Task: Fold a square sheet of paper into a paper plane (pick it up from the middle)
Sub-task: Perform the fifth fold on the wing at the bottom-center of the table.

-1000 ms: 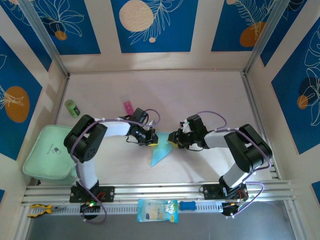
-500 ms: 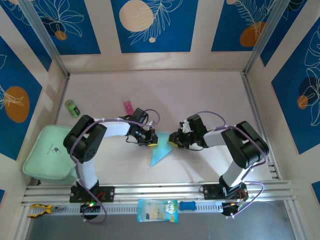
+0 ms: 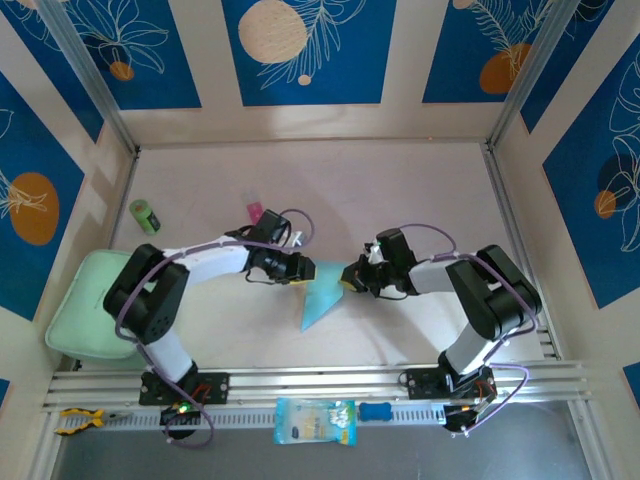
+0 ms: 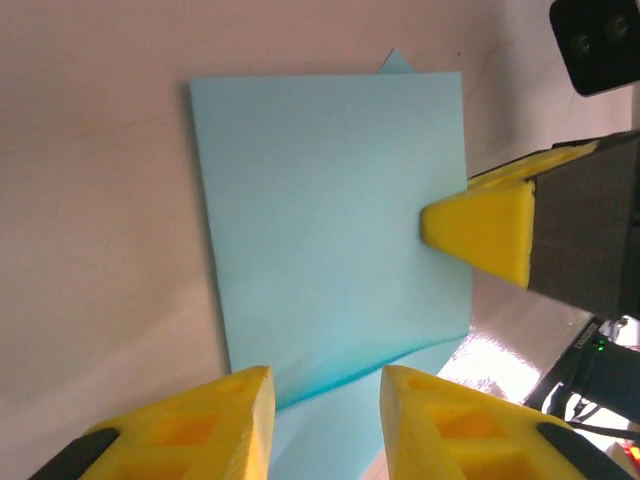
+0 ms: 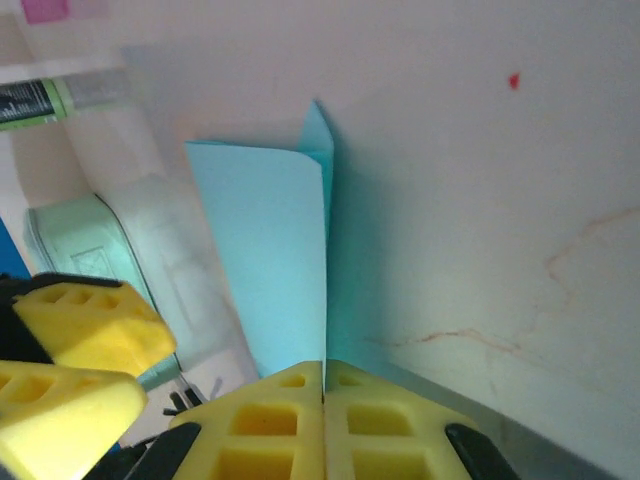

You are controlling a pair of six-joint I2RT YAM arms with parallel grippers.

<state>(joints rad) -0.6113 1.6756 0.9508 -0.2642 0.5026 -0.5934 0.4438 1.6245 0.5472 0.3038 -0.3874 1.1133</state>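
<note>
left pincer [image 4: 325, 385]: standing parted at sheet of paper [image 4: 330, 220] edge | right pincer [image 5: 323, 372]: clamping closed on its fold | sheet: resting on table [image 3: 400, 190]

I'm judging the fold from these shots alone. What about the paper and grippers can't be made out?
Overhead view: the paper's upper corners, covered by the left gripper and right gripper.
Right wrist view: how much paper is pinched; the shut fingers hide it.
Left wrist view: the paper's near edge, cut off by the frame's bottom.
</note>
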